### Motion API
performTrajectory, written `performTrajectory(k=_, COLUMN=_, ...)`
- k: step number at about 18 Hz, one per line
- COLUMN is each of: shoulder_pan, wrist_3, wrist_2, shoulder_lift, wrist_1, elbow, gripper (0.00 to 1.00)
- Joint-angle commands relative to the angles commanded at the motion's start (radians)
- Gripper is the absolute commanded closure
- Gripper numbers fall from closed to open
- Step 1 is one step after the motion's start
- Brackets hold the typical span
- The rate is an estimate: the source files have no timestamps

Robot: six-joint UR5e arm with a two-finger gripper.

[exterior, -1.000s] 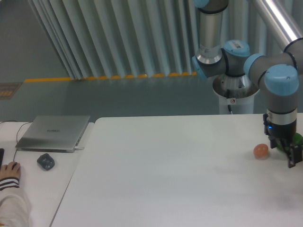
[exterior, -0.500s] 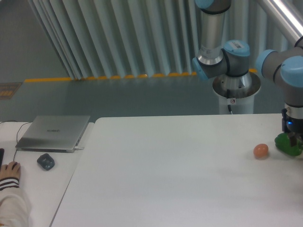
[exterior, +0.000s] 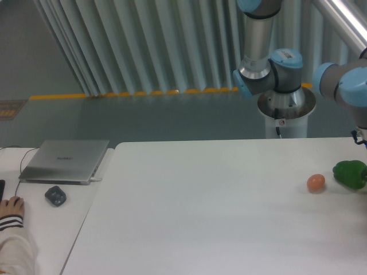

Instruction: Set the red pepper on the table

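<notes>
Since the red pepper shows nowhere in this view, I cannot say where it is, which way it points, or how its long side lies. On the far left a person's hand rests near a mouse and a laptop on a side desk. The table is wide and white. Near its right end sit a small orange ball and a green pepper, close together. The arm runs off the right edge, so the gripper is hidden; I cannot tell if it is wide, closed, or holding anything. It might pick the green pepper by mistake, or bump the ball and make it roll.
</notes>
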Motion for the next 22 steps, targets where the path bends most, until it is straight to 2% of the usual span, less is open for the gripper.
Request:
performTrajectory(k=6, shoulder_pan=-0.018, wrist_3=0.063, wrist_2=0.129, shoulder_lift=-0.040, wrist_1=0.006, elbow=0.050, gripper=0.00)
performTrajectory(k=8, shoulder_pan=-0.029, wrist_3=0.138, wrist_2=0.135, shoulder_lift=-0.045, wrist_1=0.009, elbow=0.057, gripper=0.00)
performTrajectory(k=14, shoulder_pan=-0.051, wrist_3=0.225, wrist_2=0.132, shoulder_lift=-0.061, wrist_1=0.008, elbow=0.067, gripper=0.00)
performTrajectory(k=17, shoulder_pan=-0.049, wrist_3=0.175, wrist_2=0.127, shoulder_lift=-0.072, wrist_1=0.009, elbow=0.077, gripper=0.00)
performTrajectory(k=20, shoulder_pan=-0.043, wrist_3=0.025, wrist_2=0.036, shoulder_lift=-0.075, wrist_1=0.008, elbow=0.077, gripper=0.00)
performTrajectory(k=22, shoulder_pan=-0.041, wrist_3=-0.047, wrist_2=0.025, shoulder_lift=-0.075, wrist_1=0.008, elbow=0.066, gripper=0.00)
